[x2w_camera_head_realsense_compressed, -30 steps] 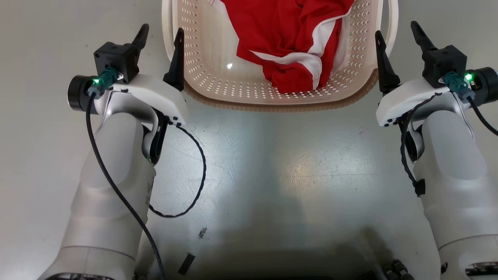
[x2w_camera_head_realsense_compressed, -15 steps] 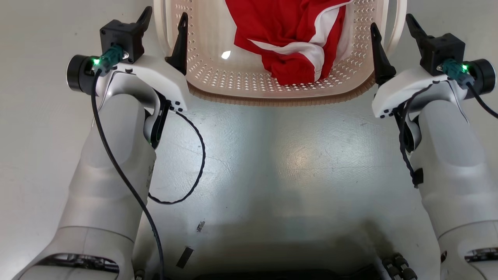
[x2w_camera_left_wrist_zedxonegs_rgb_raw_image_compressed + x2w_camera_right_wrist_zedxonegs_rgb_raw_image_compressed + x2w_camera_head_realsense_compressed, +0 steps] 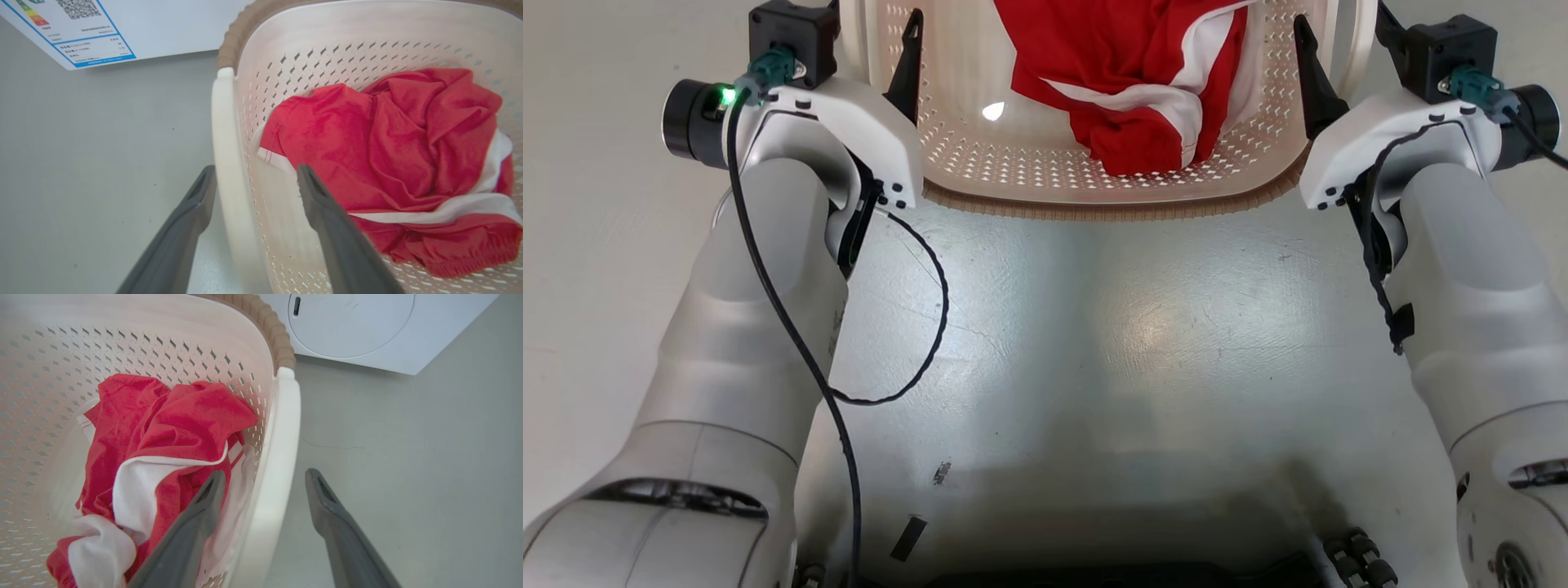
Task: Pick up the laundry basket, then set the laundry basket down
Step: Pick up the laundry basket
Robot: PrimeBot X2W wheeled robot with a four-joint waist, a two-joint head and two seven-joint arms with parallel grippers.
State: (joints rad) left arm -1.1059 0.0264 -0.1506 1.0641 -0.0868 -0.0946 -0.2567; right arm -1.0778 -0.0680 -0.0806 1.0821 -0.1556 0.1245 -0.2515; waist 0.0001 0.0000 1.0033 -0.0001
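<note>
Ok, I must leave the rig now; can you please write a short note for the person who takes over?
Left gripper: jaws open, astride the basket's left handle, not gripping.
Right gripper: jaws open, astride the right handle, not gripping.
Basket: on the floor ahead, red garment inside.
Done: both arms in place at the handles.
Left to do: close both jaws, lift, then set the basket down.

The left arm (image 3: 760, 278) and right arm (image 3: 1462, 269) reach forward, well apart. The left pincer (image 3: 256, 169) has its two dark fingers spread wide. The right pincer (image 3: 265, 473) is spread the same way.
</note>
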